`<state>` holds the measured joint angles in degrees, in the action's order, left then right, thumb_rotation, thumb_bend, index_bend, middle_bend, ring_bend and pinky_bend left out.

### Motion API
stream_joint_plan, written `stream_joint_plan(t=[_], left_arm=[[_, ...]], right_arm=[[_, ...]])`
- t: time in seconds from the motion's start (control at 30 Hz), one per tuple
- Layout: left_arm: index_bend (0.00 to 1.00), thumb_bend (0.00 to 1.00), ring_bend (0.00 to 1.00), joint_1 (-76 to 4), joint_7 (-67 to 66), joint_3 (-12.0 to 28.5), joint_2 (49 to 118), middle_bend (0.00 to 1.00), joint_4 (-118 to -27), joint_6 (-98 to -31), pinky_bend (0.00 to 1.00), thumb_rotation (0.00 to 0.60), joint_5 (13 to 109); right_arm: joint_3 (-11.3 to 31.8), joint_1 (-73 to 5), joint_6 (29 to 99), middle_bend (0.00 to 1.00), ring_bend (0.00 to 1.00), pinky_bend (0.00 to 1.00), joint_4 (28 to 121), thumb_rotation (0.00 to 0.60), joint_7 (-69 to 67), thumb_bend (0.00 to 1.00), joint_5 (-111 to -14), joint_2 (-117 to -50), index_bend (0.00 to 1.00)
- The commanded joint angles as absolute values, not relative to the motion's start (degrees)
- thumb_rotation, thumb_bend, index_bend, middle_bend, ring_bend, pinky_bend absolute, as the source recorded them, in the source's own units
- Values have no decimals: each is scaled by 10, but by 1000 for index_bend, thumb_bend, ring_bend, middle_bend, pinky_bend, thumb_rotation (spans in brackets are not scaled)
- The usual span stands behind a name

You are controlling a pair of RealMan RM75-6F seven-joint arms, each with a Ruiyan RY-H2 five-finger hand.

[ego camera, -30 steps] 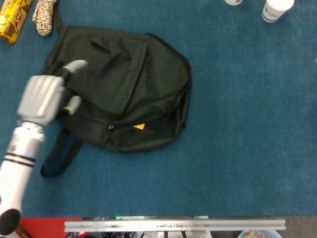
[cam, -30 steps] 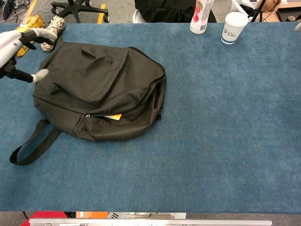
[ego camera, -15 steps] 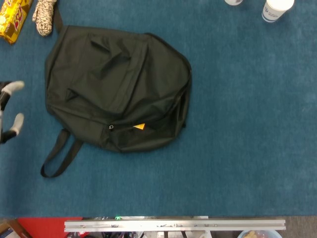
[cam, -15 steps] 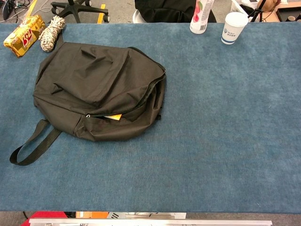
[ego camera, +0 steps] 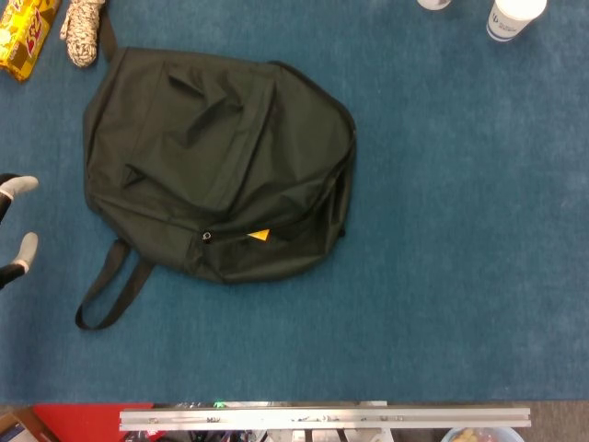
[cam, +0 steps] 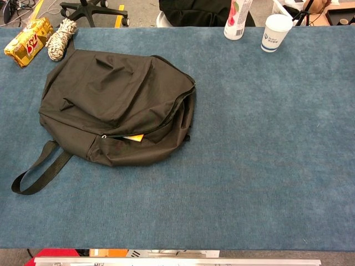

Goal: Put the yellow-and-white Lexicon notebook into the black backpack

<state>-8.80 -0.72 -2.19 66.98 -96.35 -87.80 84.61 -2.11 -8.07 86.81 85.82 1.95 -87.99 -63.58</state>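
- Covering the whole work surface is the blue table (cam: 266, 166), with the black backpack (ego camera: 216, 161) flat on its left part; the long axis of the bag runs from upper left to lower right in the head view, and its strap (ego camera: 109, 290) trails off the lower-left corner towards the robot.
- Lying along the lower right side of the backpack, the zipped opening gapes a little, and a small orange-yellow corner (ego camera: 259, 235) shows in it, just beside the zip pull; that is probably the Lexicon notebook, nearly all of it inside the bag, so I judge the task done or almost so.
- Showing only at the left edge of the head view, the left hand (ego camera: 17, 226) is reduced to two pale fingertips, spread apart and holding nothing; it stands apart from the bag, to its left, and is the nearer hand to it.
- The right hand appears in neither view, so its state cannot be told.
- Standing at the far edge are a white paper cup (cam: 275, 32) and a bottle (cam: 237, 19) on the right, a coil of rope (cam: 59, 37) and a yellow packet (cam: 26, 41) on the left.
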Motion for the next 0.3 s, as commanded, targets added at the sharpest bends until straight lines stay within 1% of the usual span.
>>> stream_joint_plan(t=[0.03, 0.3], left_arm=[[260, 318, 213, -86, -7, -19, 670, 270, -965, -878, 229, 600, 849], [260, 317, 213, -81, -11, -13, 672, 269, -965, -870, 229, 600, 852]], right_arm=[[-19, -82, 869, 448, 307, 380, 858, 600, 16, 238, -892, -641, 408], [-19, -85, 866, 449, 307, 381, 865, 600, 13, 238, -920, -646, 410]])
